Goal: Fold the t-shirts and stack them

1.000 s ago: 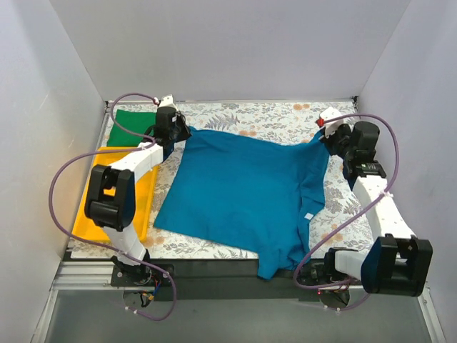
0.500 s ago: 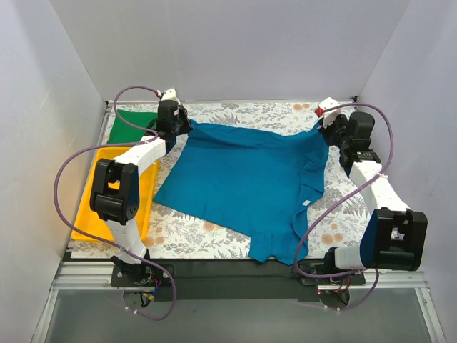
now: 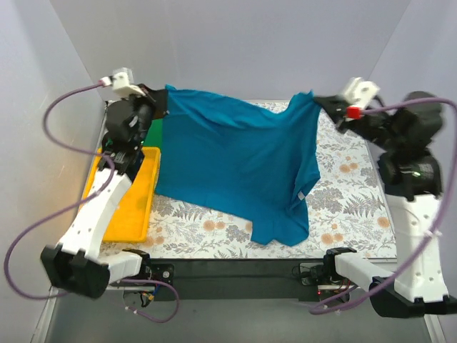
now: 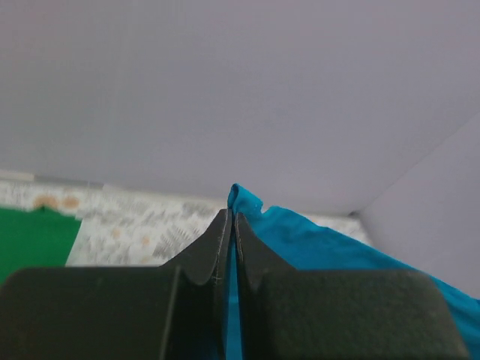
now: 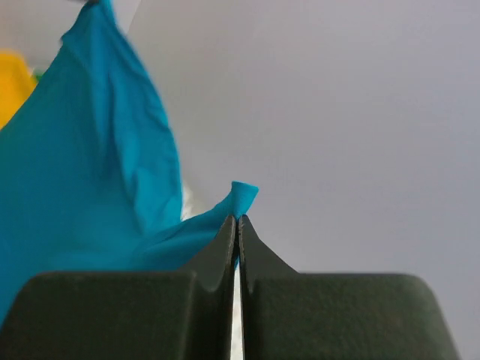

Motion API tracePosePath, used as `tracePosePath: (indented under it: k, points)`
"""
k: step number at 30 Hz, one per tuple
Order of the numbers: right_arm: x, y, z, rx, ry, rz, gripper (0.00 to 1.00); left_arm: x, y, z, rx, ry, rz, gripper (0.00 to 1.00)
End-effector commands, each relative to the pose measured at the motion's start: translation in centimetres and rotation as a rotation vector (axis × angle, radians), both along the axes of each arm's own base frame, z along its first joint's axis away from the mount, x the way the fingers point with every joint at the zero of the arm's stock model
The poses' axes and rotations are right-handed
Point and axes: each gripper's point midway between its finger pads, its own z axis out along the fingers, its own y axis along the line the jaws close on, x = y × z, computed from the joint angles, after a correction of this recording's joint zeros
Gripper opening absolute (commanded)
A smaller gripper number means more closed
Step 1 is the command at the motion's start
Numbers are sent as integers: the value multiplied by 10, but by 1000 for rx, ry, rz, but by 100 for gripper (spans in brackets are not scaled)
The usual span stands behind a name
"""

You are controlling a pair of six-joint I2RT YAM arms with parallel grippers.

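Note:
The teal-blue t-shirt (image 3: pixel 235 161) hangs spread in the air between both arms, its lower edge draping onto the table near the front. My left gripper (image 3: pixel 163 98) is shut on its upper left corner; the cloth (image 4: pixel 259 217) pokes out between the closed fingers. My right gripper (image 3: pixel 319 102) is shut on its upper right corner, and a tuft of cloth (image 5: pixel 241 193) shows above the tips. The green t-shirt (image 3: pixel 153 133) lies at the back left, mostly hidden behind my left arm; it also shows in the left wrist view (image 4: pixel 34 236).
A yellow tray (image 3: pixel 128 207) lies along the left side of the floral tablecloth (image 3: pixel 350 193). Grey walls enclose the back and both sides. Purple cables loop from both arms.
Both arms have risen high, lifting the teal shirt's back corners further off the table. The shirt was already held by both grippers and now hangs higher between them.

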Motion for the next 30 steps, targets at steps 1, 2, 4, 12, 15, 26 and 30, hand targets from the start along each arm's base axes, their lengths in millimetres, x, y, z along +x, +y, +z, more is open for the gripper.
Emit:
tracePosePath:
  k: [1,2,4,12,15,26,30]
  points:
    - [-74,0,114,124,-181,64,1,-63,19,111,-115,-268,9,0]
    - [-83,0,132,146,-210,70,1,-92,25,150,-147,-365,1,0]
    - [-134,-8,193,218,-350,77,1,-122,28,187,-195,-455,-25,0]
    - [-221,-55,275,362,-704,-127,1,-233,35,310,-309,-748,-169,0]
    - [-226,-71,288,386,-767,-215,1,-241,35,321,-321,-771,-182,0]
    - [-47,-78,130,142,-409,-406,1,-66,10,133,-153,-303,-40,0]
    - [-3,-80,37,39,-317,-443,1,-6,-11,9,-96,-86,-64,0]
